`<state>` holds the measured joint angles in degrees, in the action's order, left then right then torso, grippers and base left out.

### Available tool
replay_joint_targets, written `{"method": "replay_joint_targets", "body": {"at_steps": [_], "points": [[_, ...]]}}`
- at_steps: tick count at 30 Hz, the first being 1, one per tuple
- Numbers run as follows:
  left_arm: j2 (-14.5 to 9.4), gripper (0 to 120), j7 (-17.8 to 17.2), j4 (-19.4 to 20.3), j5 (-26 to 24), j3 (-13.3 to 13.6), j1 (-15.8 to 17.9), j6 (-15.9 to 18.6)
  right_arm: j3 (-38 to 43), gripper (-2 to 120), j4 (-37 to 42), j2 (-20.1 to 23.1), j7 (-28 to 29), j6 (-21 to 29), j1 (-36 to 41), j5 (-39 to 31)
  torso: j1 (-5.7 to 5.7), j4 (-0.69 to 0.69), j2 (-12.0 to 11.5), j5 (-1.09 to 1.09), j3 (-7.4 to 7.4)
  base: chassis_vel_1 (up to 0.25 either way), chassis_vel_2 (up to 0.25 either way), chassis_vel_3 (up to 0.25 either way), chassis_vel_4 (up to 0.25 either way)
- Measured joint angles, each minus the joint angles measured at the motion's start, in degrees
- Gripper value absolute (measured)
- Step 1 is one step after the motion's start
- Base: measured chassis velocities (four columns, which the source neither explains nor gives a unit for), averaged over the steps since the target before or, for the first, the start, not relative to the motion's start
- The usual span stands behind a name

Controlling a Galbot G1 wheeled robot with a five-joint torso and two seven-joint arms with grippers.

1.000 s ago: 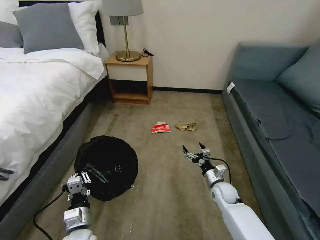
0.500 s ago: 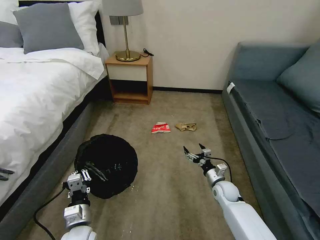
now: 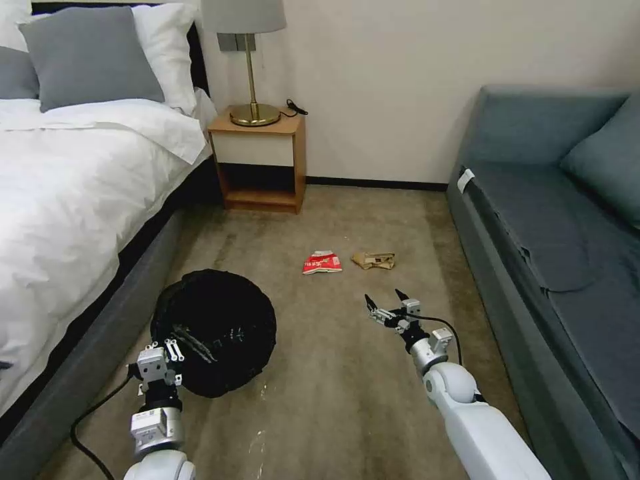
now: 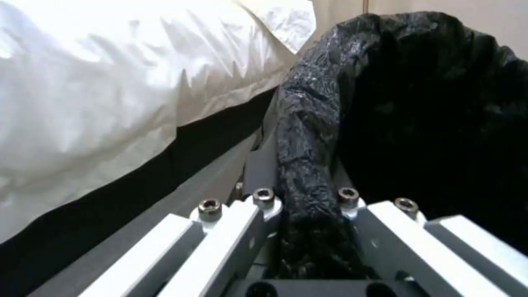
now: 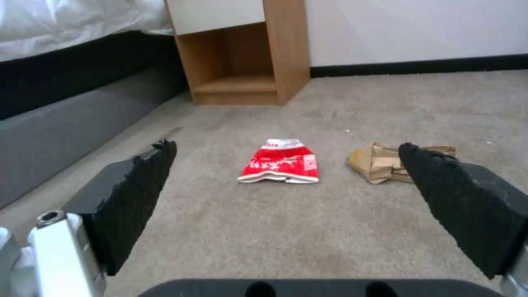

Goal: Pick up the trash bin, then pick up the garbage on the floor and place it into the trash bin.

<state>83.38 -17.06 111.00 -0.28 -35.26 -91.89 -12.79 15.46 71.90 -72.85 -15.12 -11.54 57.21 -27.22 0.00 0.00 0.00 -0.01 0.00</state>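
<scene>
The trash bin, lined with a wrinkly black bag, is at the lower left beside the bed. My left gripper is shut on its near rim. In the left wrist view the bag-covered rim runs between the closed fingers. On the carpet ahead lie two pieces of garbage, a red-white snack bag and a brown paper wad. My right gripper hovers open a short way in front of them. The right wrist view shows the snack bag and the wad between its spread pads.
A bed with white covers runs along the left. A blue-grey sofa runs along the right. A wooden nightstand with a brass lamp stands against the far wall. Open carpet lies between bed and sofa.
The whole head view has shifted a little, so the camera has moved. Both arms keep their pose, with the bin still in the left gripper and the right gripper still open.
</scene>
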Motion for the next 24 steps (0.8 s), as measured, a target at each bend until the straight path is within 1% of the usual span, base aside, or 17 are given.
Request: {"method": "replay_joint_targets", "body": {"at_steps": [10, 24], "points": [[-0.62, 4, 0.01, -0.42, -0.09, -0.19, 0.58, -0.09, -0.16, 100, -1.73, -0.42, -0.93, -1.05, -0.10, 0.66, -0.01, 0.00, 0.00, 0.01, -0.01, -0.089, 0.099, 0.092, -0.093], [-0.42, 4, 0.03, -1.20, -0.07, 0.08, 0.52, -0.29, 0.17, 100, -2.84, -0.70, -1.55, -1.97, 0.06, 0.72, 0.00, 0.00, 0.00, 0.01, 0.00, -0.166, 0.158, 0.156, -0.159]]}}
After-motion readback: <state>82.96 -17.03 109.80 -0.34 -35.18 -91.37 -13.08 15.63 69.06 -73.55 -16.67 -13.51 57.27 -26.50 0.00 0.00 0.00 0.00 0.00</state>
